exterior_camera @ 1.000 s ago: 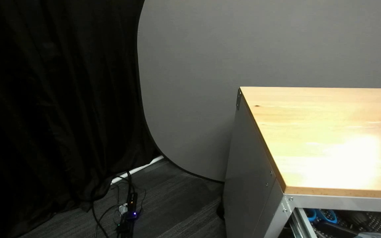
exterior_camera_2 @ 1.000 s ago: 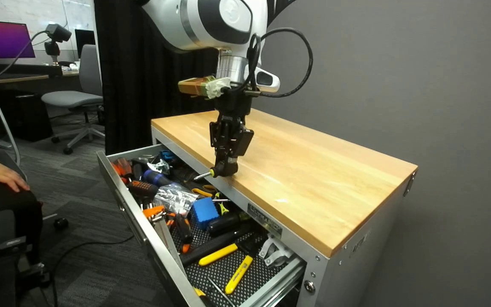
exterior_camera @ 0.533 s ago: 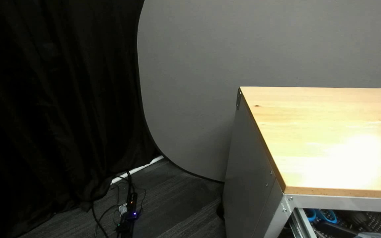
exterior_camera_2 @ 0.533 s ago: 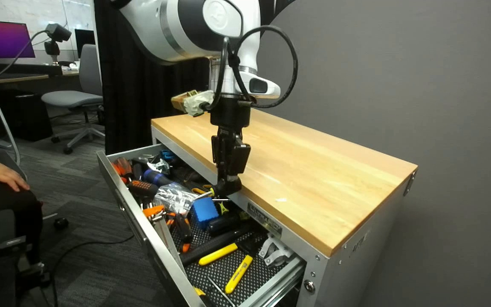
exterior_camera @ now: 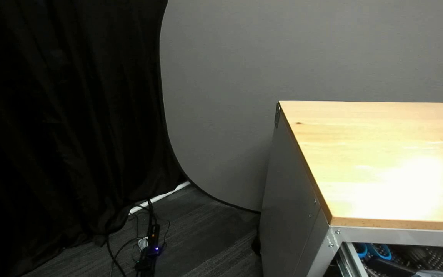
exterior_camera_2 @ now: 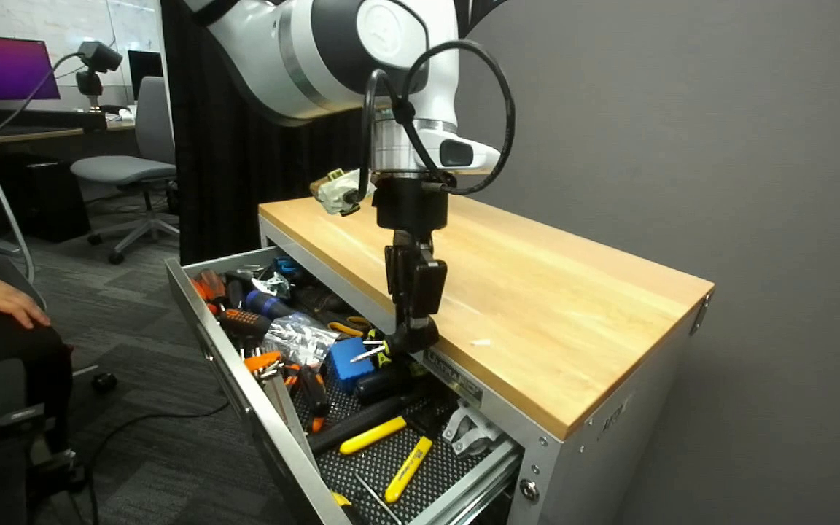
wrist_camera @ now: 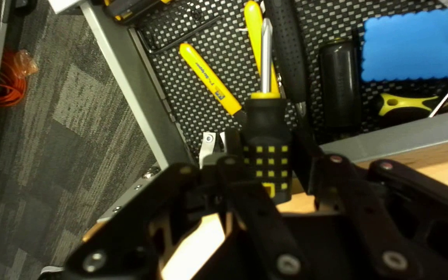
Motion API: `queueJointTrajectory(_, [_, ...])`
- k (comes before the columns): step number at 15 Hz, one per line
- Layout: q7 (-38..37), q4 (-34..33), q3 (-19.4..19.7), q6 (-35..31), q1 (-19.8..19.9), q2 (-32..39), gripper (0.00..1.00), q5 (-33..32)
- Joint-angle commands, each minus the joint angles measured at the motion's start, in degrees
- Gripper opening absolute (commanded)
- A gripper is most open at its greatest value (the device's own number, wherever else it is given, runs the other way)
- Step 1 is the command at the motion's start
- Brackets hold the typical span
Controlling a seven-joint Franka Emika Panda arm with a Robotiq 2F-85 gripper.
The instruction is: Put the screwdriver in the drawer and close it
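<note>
Screwdriver [wrist_camera: 267, 120] clamped in gripper [wrist_camera: 268, 151]; yellow handle [wrist_camera: 210, 80] in drawer [wrist_camera: 132, 77] reads "T-Stripper."

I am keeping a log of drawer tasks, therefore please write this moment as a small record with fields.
Held item: black-handled screwdriver with yellow markings and metal shaft
Holder: black two-fingered gripper, closed around its handle
Receptacle: shallow grey drawer with whitish rim, open
Screwdriver position: shaft over the drawer interior, not yet released
Some contents: blue scalloped block; two bright yellow tool handles
Surface above: light-wood cabinet top
Left to do: release screwdriver, close drawer
</note>
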State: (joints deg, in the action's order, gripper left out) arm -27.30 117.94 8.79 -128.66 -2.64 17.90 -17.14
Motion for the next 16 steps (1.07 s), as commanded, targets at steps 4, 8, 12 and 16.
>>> queueJointTrajectory(4, [-3.58,3.14,1.62,-0.82,0.40,-1.65,0.62,-2.26])
queueJointTrajectory(8, [-4.57,4.78,1.83,-0.42,0.38,-2.00,0.81,-2.02])
queueJointTrajectory(12, [-6.92,6.68,1.33,1.16,-0.70,-4.49,1.00,-1.78])
queueJointTrajectory(16, [-8.89,10.98,1.54,4.68,0.29,-8.12,1.00,-1.59])
